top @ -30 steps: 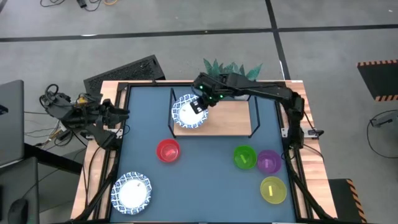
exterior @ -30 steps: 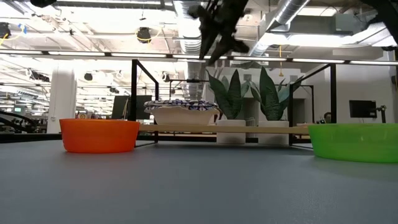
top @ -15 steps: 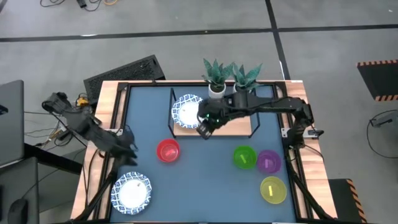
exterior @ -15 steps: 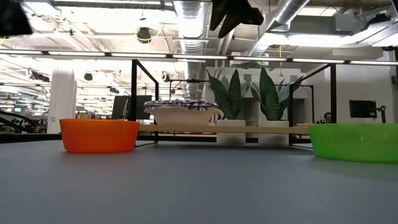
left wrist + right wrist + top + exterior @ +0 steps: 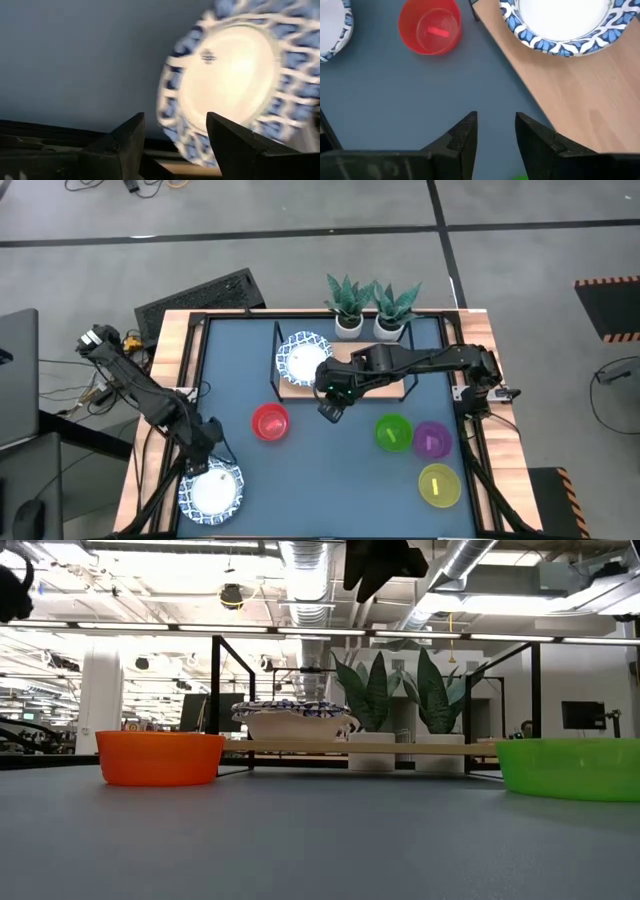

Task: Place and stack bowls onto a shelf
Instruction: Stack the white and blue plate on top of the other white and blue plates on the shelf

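A blue-rimmed white bowl (image 5: 303,360) sits on the left end of the wooden shelf (image 5: 375,372); in the low view its foot (image 5: 293,726) rests on the board. Another blue-rimmed bowl (image 5: 210,488) lies near the table's near-left corner. My left gripper (image 5: 205,442) hovers open just beyond its far rim, and the left wrist view shows that bowl (image 5: 235,85) past the open fingers (image 5: 175,137). My right gripper (image 5: 330,408) hangs open over the tabletop just off the shelf's near edge (image 5: 496,125). Red (image 5: 270,422), green (image 5: 393,432), purple (image 5: 432,439) and yellow (image 5: 438,484) bowls stand on the table.
Two small potted plants (image 5: 347,305) (image 5: 390,308) stand at the far edge behind the shelf. The shelf's black wire frame (image 5: 276,360) rises at both ends. The shelf's right half is bare wood (image 5: 580,100). Open blue tabletop (image 5: 320,480) lies between the red and yellow bowls.
My right gripper has drawn back from above the bowl on the shelf toward the near edge and now hangs off the shelf's front. My left arm has swung from the table's left edge toward the near side, ending over the blue-rimmed bowl at the near-left corner.
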You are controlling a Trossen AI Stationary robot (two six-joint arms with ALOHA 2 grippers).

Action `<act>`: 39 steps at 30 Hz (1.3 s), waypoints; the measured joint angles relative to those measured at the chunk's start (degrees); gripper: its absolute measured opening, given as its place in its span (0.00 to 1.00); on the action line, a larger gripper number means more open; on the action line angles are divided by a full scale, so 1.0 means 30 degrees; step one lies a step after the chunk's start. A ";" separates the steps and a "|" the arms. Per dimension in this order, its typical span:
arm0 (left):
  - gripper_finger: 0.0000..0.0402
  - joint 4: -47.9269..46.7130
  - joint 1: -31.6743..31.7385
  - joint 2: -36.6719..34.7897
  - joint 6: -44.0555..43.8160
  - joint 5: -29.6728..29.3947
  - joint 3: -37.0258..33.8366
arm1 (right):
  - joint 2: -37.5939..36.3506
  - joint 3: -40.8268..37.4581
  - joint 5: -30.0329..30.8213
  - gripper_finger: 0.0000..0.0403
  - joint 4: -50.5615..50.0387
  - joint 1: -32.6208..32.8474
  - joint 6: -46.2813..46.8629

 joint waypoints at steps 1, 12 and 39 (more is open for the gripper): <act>0.49 -0.0033 -0.0121 0.0311 -0.0019 -0.0265 -0.0120 | 0.0000 0.0000 -0.0002 0.39 -0.0074 0.0047 -0.0001; 0.49 0.3443 -0.0459 0.2911 -0.1849 0.1492 -0.0927 | 0.0000 0.0000 -0.0002 0.39 -0.0434 0.0196 -0.0751; 0.49 1.2219 0.5133 0.9094 0.9491 0.0059 0.0779 | 0.0000 0.0000 -0.0010 0.39 -0.1578 0.0536 -0.2164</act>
